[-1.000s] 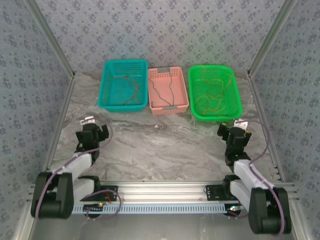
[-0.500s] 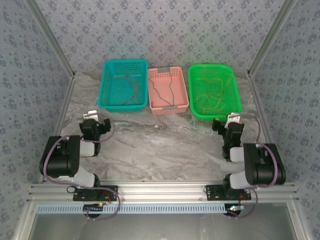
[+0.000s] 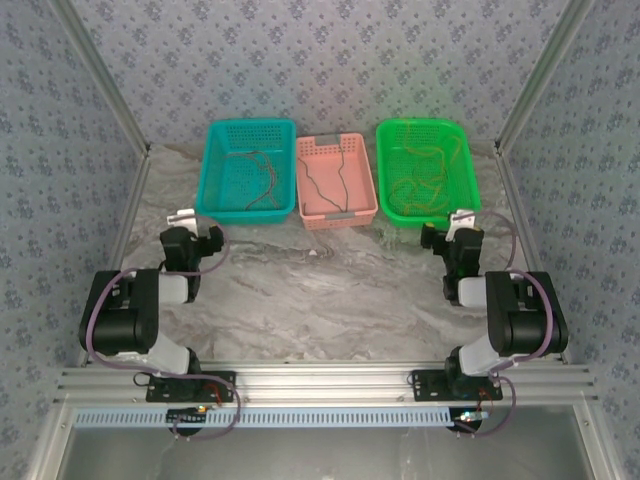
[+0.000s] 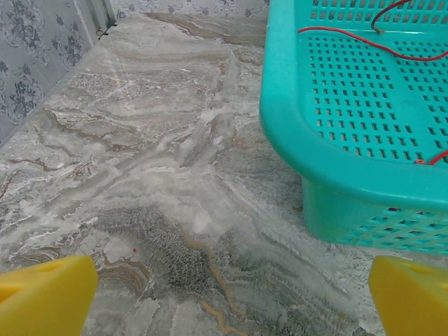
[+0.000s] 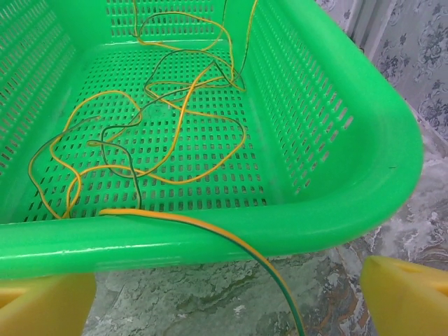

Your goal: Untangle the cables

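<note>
Both arms have folded upright since a second ago, and each gripper has crept up the frame toward the baskets. From the top camera, the left gripper [image 3: 192, 240] sits just below the lower left corner of the teal basket [image 3: 245, 213]. The right gripper [image 3: 452, 238] sits just below the near rim of the green basket [image 3: 397, 215], so the right arm is plainly the nearer one to the main tangle of cables [image 3: 425, 185], which lies up-frame of it on that basket's floor. A few darker wires lie in the teal basket and the pink basket [image 3: 338, 222], running mostly up and down the frame. In the left wrist view, the yellow fingertips [image 4: 45, 294] stand at the bottom corners, spread wide, with nothing between them but bare table [image 4: 140, 175]. The teal basket stands at the right, a red wire [image 4: 378, 45] crossing its floor near the top. In the right wrist view, the fingers are likewise wide apart and grip nothing. One yellow-and-green stray cable [image 5: 210, 229] drapes over the green rim, its long axis running from upper left to lower right, and it passes between the fingers and leaves at the bottom edge.
</note>
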`<action>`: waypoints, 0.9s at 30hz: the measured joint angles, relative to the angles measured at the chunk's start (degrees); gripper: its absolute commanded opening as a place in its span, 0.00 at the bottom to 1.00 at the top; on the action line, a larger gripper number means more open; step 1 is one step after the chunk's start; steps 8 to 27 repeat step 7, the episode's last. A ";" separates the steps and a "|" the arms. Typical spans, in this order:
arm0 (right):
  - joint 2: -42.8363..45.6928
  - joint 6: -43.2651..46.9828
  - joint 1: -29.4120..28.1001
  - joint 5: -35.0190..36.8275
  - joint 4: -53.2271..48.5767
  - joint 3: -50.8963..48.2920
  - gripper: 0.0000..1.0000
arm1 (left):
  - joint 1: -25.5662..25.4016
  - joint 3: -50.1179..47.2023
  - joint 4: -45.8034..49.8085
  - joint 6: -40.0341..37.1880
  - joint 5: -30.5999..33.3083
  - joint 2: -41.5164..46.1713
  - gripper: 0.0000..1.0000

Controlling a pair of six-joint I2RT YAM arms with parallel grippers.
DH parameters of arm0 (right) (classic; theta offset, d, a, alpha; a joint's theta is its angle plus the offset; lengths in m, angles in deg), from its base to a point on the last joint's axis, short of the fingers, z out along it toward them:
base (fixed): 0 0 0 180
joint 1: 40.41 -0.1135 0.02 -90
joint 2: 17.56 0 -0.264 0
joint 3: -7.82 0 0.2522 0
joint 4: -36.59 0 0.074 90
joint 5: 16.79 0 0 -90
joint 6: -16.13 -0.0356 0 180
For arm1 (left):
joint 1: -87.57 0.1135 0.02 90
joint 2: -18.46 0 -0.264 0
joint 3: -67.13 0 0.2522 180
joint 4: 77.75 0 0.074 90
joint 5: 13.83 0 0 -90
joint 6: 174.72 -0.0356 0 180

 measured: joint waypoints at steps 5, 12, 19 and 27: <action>0.00 0.00 -0.24 0.96 -1.44 0.00 0.99 | 0.02 0.00 0.00 0.00 -0.13 0.00 0.99; 0.00 0.00 -0.24 1.22 -1.75 0.00 0.99 | 0.00 0.00 0.00 0.00 -0.20 0.00 0.99; 0.00 0.00 -0.24 1.22 -1.75 0.00 0.99 | 0.00 0.00 0.00 0.00 -0.20 0.00 0.99; 0.00 0.00 -0.24 1.22 -1.75 0.00 0.99 | 0.00 0.00 0.00 0.00 -0.20 0.00 0.99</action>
